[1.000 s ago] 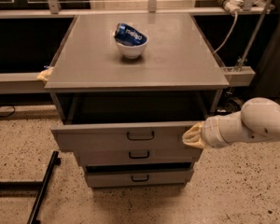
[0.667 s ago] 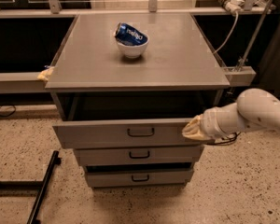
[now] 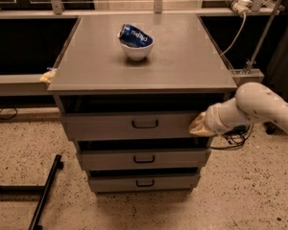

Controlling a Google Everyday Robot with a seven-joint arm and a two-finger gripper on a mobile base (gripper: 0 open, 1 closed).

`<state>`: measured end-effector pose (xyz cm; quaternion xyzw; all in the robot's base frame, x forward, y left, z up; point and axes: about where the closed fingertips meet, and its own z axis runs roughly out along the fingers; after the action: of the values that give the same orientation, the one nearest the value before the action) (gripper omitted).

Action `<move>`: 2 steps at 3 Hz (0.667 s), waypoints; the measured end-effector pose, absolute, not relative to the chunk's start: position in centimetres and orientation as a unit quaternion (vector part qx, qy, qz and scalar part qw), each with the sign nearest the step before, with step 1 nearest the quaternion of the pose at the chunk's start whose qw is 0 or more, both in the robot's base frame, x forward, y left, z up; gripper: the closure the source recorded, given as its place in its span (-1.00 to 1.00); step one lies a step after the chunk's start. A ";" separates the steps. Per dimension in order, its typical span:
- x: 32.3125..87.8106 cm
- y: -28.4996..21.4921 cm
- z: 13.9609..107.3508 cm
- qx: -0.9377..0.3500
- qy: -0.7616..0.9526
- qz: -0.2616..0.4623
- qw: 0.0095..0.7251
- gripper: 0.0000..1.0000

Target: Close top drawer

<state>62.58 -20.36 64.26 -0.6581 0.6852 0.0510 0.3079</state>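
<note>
Drawers stack three high in the front of a grey metal bench (image 3: pixel 182 61), seen from above and in front by the one camera. The top drawer (image 3: pixel 101 126) is the uppermost and tallest, with a dark loop handle (image 3: pixel 145 124) at the middle of its flat front. It is not fully in: a dark gap shows between its upper edge and the bench top. Below it sit the middle drawer (image 3: pixel 110 159) and the bottom drawer (image 3: pixel 110 182), each with a smaller handle.

The white arm (image 3: pixel 259 104) reaches in from the right. Its tan-tipped tool (image 3: pixel 199 125) lies against the right end of the top drawer's front, well to the right of the handle. Whether the tool is apart or together cannot be told.

On the bench top stands a white bowl (image 3: pixel 137 51) holding a crumpled blue can (image 3: pixel 132 34). A black bar (image 3: pixel 45 190) lies on the speckled floor (image 3: pixel 249 195) to the left.
</note>
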 end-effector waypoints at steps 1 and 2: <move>64.0 -20.3 64.5 -0.662 0.684 0.040 0.304 0.62; 64.0 -20.3 64.5 -0.662 0.684 0.040 0.304 0.18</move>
<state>64.03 -20.35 64.48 -0.6619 0.6841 0.0404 0.3038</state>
